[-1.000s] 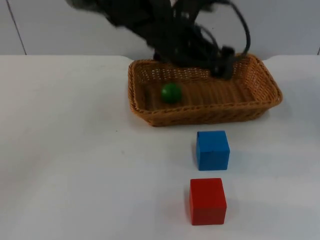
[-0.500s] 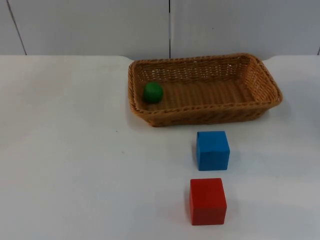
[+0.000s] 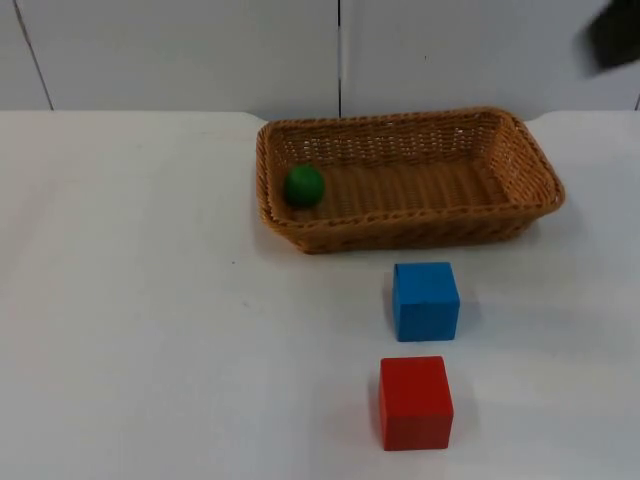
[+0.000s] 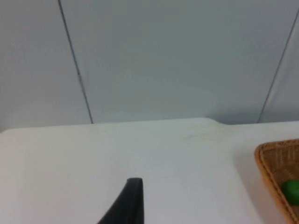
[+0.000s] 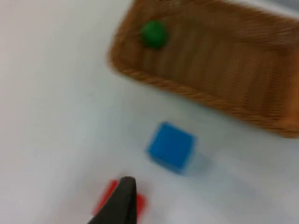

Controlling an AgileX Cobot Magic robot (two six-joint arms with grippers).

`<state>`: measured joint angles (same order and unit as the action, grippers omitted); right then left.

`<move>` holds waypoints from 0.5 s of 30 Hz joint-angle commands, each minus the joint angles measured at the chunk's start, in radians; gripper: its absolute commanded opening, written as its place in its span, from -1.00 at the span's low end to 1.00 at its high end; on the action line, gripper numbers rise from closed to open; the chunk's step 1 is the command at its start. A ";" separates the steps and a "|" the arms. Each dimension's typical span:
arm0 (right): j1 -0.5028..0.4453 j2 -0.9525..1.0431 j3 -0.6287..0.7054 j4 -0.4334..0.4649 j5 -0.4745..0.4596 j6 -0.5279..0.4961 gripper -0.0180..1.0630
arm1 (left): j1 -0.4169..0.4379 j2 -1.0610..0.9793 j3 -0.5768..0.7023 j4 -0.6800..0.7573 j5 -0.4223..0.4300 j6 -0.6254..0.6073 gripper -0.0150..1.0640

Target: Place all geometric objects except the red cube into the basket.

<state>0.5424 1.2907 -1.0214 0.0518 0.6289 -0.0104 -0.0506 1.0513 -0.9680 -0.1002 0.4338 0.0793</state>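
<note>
Basket: one, a brown wicker basket point(image 3: 409, 178), oblong, sitting on the far half of the table, right of centre. Its long side runs left to right.
Green ball: one green ball point(image 3: 304, 186), lying inside the basket at its left end, close against the left wall. The left wrist view catches it point(image 4: 291, 191) just behind the basket's rim point(image 4: 270, 173), and the right wrist view shows it point(image 5: 153, 33) in the same end.
Blue cube: one blue cube point(image 3: 425, 300), on the bare table just near of the basket's front wall, apart from it, not inside it.
Red cube: one red cube point(image 3: 415, 402), nearer still, almost in line with the blue cube and separated from it by a narrow strip of table.
Count: three geometric pieces in all, one in the basket and two on the table.
Left gripper: its one visible fingertip point(image 4: 132, 198) hangs above bare table to the left of the basket; I cannot tell whether the fingers are spread or pressed together.
Right gripper: a dark blurred part of the right arm point(image 3: 612, 36) sits at the far right; the wrist view looks down on both cubes and the basket, with one fingertip point(image 5: 122, 198) over the red cube point(image 5: 105, 200). Spread or closed cannot be told.
Surface: one white table point(image 3: 140, 300), smooth.
Room: a grey partition wall point(image 3: 180, 50) closes the far edge, with vertical panel seams.
</note>
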 commanded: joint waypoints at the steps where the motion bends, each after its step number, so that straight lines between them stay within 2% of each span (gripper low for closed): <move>1: 0.093 0.150 0.006 -0.046 -0.159 0.240 0.98 | 0.003 -0.007 0.005 0.013 0.010 -0.008 0.97; 2: 0.093 0.150 0.006 -0.046 -0.159 0.240 0.98 | 0.003 -0.007 0.005 0.013 0.010 -0.008 0.97; 4: 0.098 0.245 0.006 -0.096 -0.229 0.437 0.98 | 0.003 -0.007 0.005 0.010 0.010 -0.008 0.97; 6: 0.098 0.342 0.004 -0.200 -0.259 0.604 0.98 | 0.003 -0.007 0.005 0.010 0.010 -0.008 0.97; 7: 0.098 0.342 0.004 -0.200 -0.259 0.604 0.98 | 0.003 -0.007 0.005 0.010 0.010 -0.008 0.97; 10: 0.098 0.469 -0.019 -0.366 -0.194 0.767 0.98 | 0.003 -0.005 0.005 0.010 0.008 -0.008 0.97; 12: 0.098 0.500 -0.023 -0.399 -0.198 0.801 0.98 | 0.003 -0.005 0.005 0.010 0.006 -0.008 0.97; 15: 0.098 0.565 -0.052 -0.527 -0.204 0.929 0.98 | 0.003 -0.005 0.005 0.012 0.002 -0.008 0.97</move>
<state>0.6360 1.8552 -1.0661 -0.4276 0.4336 0.8822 -0.0509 1.0513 -0.9680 -0.0944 0.4416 0.0776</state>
